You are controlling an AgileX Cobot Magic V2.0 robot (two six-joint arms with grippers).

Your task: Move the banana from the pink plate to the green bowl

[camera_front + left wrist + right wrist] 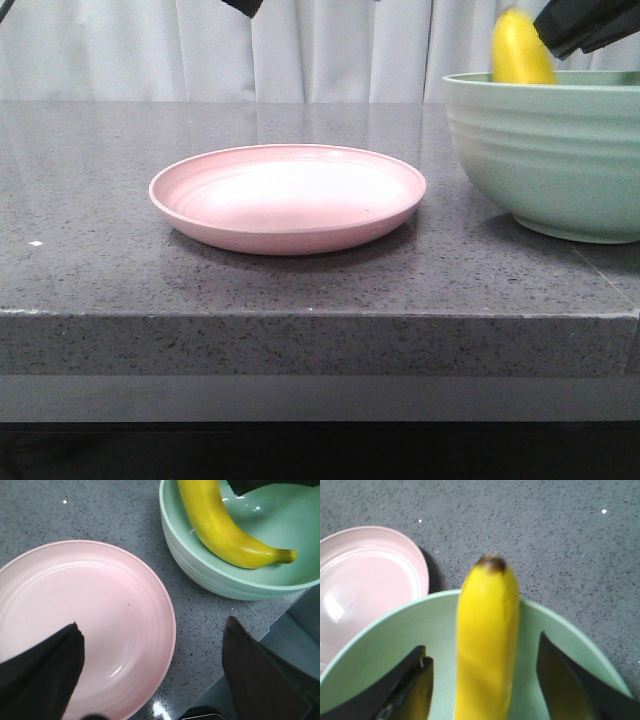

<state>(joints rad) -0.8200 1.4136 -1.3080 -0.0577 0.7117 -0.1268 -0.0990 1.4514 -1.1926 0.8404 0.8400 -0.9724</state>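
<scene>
The banana [520, 50] is in the green bowl [560, 160] at the right, one end sticking up above the rim. In the left wrist view the banana [220, 525] lies curved across the bowl [200, 575]. My right gripper [482, 645] is open over the bowl [380, 645], with the banana [487, 630] between its fingers and a gap on each side. It shows in the front view [585, 25] just above the bowl. The pink plate [290, 195] is empty at the table's middle. My left gripper [152, 625] is open and empty above the plate [75, 620].
The grey speckled table [100, 280] has its front edge close below the plate. The bowl stands right beside the plate [365, 575], near the table's right side. A white curtain [130, 50] hangs behind.
</scene>
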